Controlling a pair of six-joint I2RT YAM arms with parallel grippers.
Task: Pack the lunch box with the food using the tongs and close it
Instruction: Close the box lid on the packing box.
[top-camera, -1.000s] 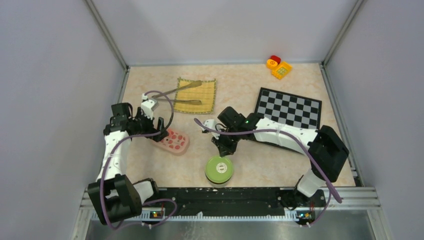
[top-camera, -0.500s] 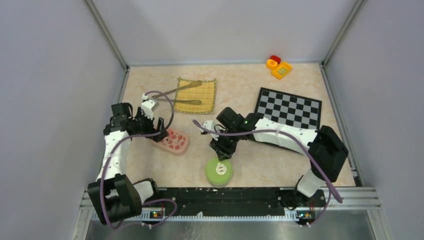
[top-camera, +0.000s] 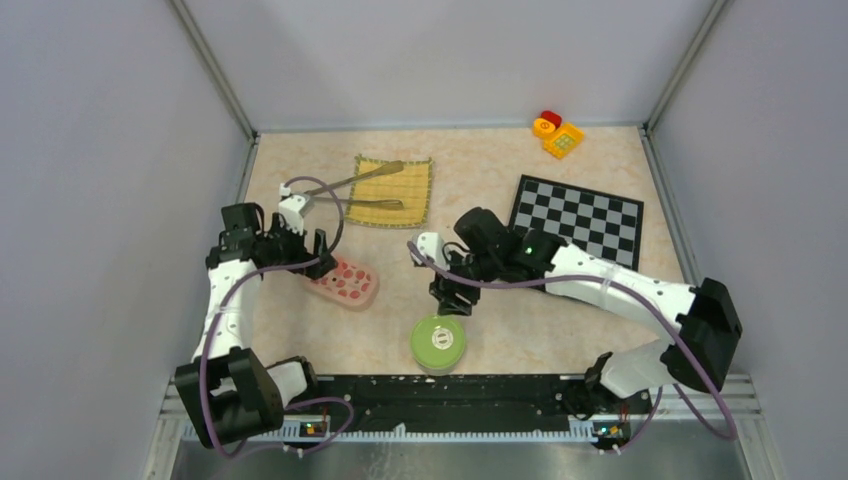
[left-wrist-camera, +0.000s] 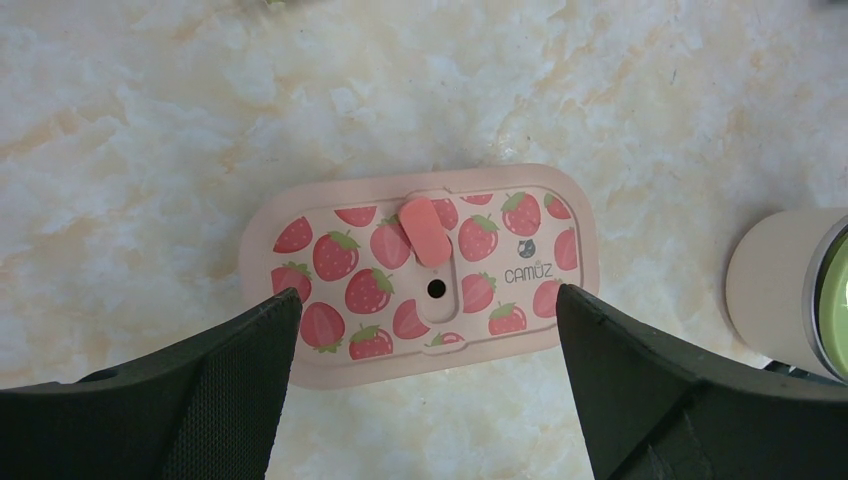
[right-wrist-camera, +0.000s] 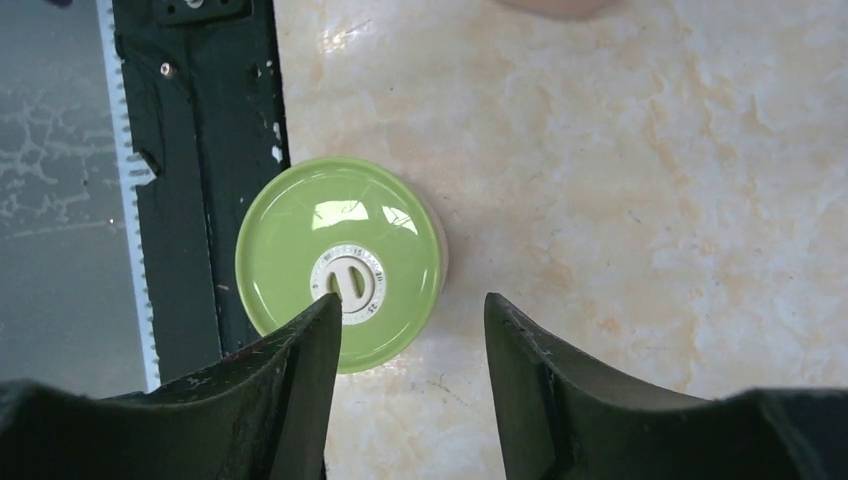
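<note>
At the left, the left fingers (left-wrist-camera: 200, 400) stand spread wide and empty above a flat pink plastic piece printed with strawberries (top-camera: 346, 283), a rounded rectangle we take for the lunch box or its lid. It lies on the marbled surface (top-camera: 560, 310). Behind it, the long slim gold-coloured metal tongs (top-camera: 375, 174) lie across a woven yellow mat (top-camera: 415, 185), well apart from both arms. We judge them light, stiff and springy, with slick narrow arms lying low on the weave. We would take hold across both arms near the middle, so that a squeeze closes the tips. Further right, the right fingers (right-wrist-camera: 290, 400) are parted with nothing between them, hovering over a round beige pot with a glossy green lid (top-camera: 437, 340) at the near edge. Beyond lie a black-and-white chequered board (top-camera: 577, 215) and red, yellow and orange toy blocks (top-camera: 556, 133). Only the top view shows the tongs and mat. The left wrist view alone gives the pink piece's small tab, hole and lettering. The right wrist and top views both give the white dial in the green lid. We find no food in any view.
</note>
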